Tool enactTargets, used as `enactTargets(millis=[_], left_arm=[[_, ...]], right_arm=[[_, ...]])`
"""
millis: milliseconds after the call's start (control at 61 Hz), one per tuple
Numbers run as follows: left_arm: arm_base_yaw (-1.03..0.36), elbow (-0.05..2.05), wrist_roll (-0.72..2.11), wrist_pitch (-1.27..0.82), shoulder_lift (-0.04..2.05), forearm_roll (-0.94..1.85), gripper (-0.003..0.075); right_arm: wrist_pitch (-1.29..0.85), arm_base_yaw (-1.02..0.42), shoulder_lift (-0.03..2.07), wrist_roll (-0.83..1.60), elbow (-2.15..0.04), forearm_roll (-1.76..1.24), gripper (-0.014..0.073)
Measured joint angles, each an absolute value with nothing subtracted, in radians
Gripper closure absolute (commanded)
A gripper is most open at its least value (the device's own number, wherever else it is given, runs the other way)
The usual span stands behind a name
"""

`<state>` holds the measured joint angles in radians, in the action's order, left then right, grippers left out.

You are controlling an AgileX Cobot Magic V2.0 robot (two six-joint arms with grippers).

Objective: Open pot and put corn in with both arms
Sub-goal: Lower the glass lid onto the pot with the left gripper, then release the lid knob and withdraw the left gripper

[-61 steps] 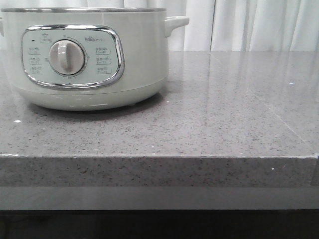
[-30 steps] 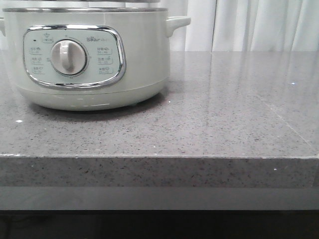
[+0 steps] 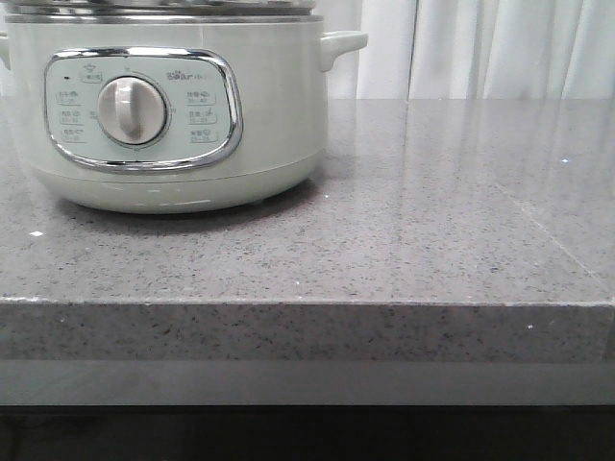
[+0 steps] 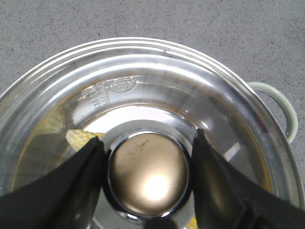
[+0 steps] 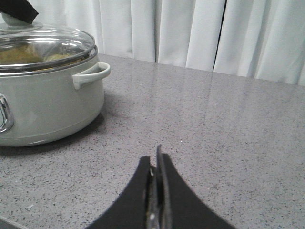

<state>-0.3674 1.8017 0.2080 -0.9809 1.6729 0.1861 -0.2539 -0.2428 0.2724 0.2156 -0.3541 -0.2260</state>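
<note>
The pale grey-green pot [image 3: 269, 115] stands at the left of the grey counter, its white dial [image 3: 132, 109] facing me. Its steel-rimmed glass lid [image 4: 157, 81] sits on the pot. My left gripper [image 4: 148, 136] is above it, with both black fingers against the sides of the round metal lid knob [image 4: 148, 172]. The yellow corn [image 4: 81, 138] lies inside the pot and shows through the glass, partly hidden by a finger. My right gripper [image 5: 156, 155] is shut and empty, well above the counter to the right of the pot [image 5: 47, 105].
The pot's side handle [image 5: 93, 74] sticks out toward the right gripper. White curtains [image 3: 500, 48] hang behind the counter. The counter's front edge [image 3: 307, 303] runs across the front view. Bare counter [image 3: 461, 211] lies right of the pot.
The lid's steel rim has come down into the front view and now rests on top of the pot.
</note>
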Motion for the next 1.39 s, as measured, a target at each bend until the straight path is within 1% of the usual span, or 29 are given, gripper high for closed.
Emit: enactTargets(millis=[295,361,443,541,607,656,869,951,1016,1115,1148,1279,1328,1393], left_arm=[[-0.367,1.804,0.208,-0.986,1.68,0.186,0.0491],[-0.367,1.804,0.21,-0.986,1.683,0.186,0.0463],[-0.367,1.804,0.211,-0.986,1.683,0.188,0.0398],[-0.367,1.804,0.212,-0.986,1.685,0.188,0.0287],[-0.367,1.804,0.212,-0.971,1.685,0.19,0.0232],[-0.367,1.808,0.212,-0.95,1.685,0.19,0.0206],[-0.367,1.814,0.212,-0.928,1.643,0.19,0.0209],[-0.367,1.814,0.212,-0.928,1.597,0.19,0.0255],[-0.367,1.814,0.223,-0.928,1.555,0.19,0.0338],[-0.367,1.79,0.234,-0.924,1.488,0.193,0.0491],[-0.367,1.776,0.236,-0.922,1.47,0.193,0.0532],[-0.367,1.657,0.252,-0.883,1.373,0.193,0.0702],[-0.367,1.6,0.255,-0.86,1.34,0.193,0.0738],[-0.367,1.498,0.256,-0.807,1.271,0.193,0.0738]], right_arm=[[-0.252,-0.243,0.272,0.216,-0.354,-0.226,0.0662],[-0.252,-0.243,0.272,0.216,-0.354,-0.226,0.0662],[-0.252,-0.243,0.272,0.216,-0.354,-0.226,0.0662],[-0.252,-0.243,0.272,0.216,-0.354,-0.226,0.0662],[-0.252,-0.243,0.272,0.216,-0.354,-0.226,0.0662],[-0.252,-0.243,0.272,0.216,-0.354,-0.226,0.0662],[-0.252,-0.243,0.272,0.216,-0.354,-0.226,0.0662],[-0.252,-0.243,0.272,0.216,-0.354,-0.226,0.0662],[-0.252,-0.243,0.272,0.216,-0.354,-0.226,0.0662],[-0.252,-0.243,0.272,0.216,-0.354,-0.226,0.0662],[-0.252,-0.243,0.272,0.216,-0.354,-0.226,0.0662],[-0.252,-0.243,0.272,0.216,-0.354,-0.226,0.0662],[-0.252,-0.243,0.272,0.216,-0.354,-0.226,0.0662],[-0.252,-0.243,0.272,0.216,-0.354,-0.226,0.0662]])
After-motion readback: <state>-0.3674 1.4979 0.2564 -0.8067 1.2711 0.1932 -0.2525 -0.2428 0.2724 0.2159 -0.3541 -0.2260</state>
